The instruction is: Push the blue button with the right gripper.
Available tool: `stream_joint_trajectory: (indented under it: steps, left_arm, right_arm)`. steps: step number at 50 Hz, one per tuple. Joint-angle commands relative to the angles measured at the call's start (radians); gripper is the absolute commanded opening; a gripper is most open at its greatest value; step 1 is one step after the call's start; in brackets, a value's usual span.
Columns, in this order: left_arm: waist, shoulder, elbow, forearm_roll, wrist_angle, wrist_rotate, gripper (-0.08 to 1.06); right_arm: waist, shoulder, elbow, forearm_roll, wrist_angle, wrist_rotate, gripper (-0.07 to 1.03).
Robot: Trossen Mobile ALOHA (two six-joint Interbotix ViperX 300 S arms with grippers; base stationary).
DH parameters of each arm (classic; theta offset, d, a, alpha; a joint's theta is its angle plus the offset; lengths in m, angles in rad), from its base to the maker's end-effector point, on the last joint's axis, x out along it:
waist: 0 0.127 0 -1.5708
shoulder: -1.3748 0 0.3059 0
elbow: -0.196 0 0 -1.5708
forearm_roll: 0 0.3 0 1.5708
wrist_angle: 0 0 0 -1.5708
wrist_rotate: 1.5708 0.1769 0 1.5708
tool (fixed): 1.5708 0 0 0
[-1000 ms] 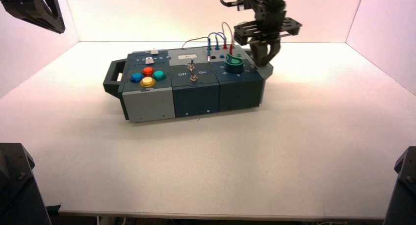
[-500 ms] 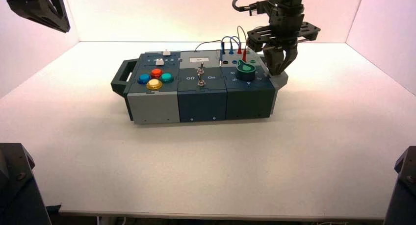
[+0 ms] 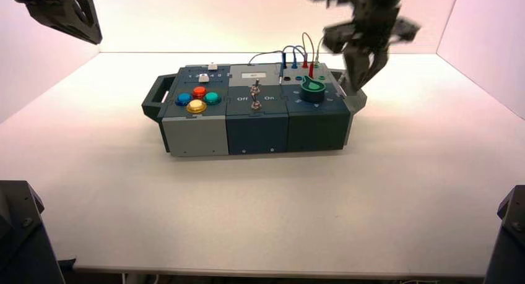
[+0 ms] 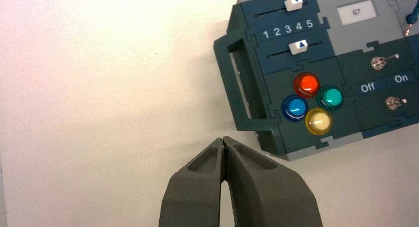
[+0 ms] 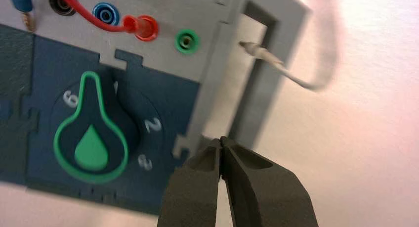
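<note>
So the blue button (image 3: 182, 99) sits at the box's (image 3: 192, 132) left end, boxed in by the red button (image 3: 199, 91), teal button (image 3: 212, 98) and yellow button (image 3: 197, 106). The right tool (image 3: 356, 86), tips pressed together, hangs over the grey handle (image 3: 354, 98) on the opposite end, past the green knob (image 3: 313, 89). The left tool (image 4: 224, 140), also pinched closed, is up high off to the left above the bench (image 3: 309, 197).

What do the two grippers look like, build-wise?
Both are matte black. The right gripper has a wide flat cross plate, two tapering fingers with recessed hollows, and a black cable looping off the arm above. The left gripper has the same tapered, hollowed fingers. No markings visible.
</note>
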Motion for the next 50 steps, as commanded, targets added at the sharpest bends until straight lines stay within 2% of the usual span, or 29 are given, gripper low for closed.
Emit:
stream_joint_trajectory:
  steps: [1,10,18,30,40,50]
  left_arm:
    - [-0.009,-0.003,-0.018,0.0,-0.005,0.0,-0.03]
    - [-0.009,-0.002,-0.018,-0.002,-0.011,0.002,-0.03]
    - [-0.009,-0.002,-0.018,0.0,-0.021,0.002,-0.03]
    - [-0.009,0.003,-0.021,-0.002,-0.029,0.0,-0.03]
    - [-0.009,-0.002,-0.02,-0.002,-0.038,-0.002,-0.03]
    - [0.017,-0.011,-0.021,-0.002,-0.044,-0.002,-0.03]
  right_arm:
    - [-0.018,-0.098,-0.043,-0.011,0.032,0.002,-0.02]
    - [-0.012,-0.158,-0.081,-0.008,0.066,-0.003,-0.02]
    - [0.034,-0.172,-0.103,0.003,0.064,-0.003,-0.02]
    - [0.167,-0.097,-0.158,0.037,0.035,-0.005,-0.02]
    - [0.302,0.028,-0.265,0.051,0.041,-0.005,-0.02]
    - [0.38,0.104,-0.374,0.074,0.078,-0.005,-0.02]
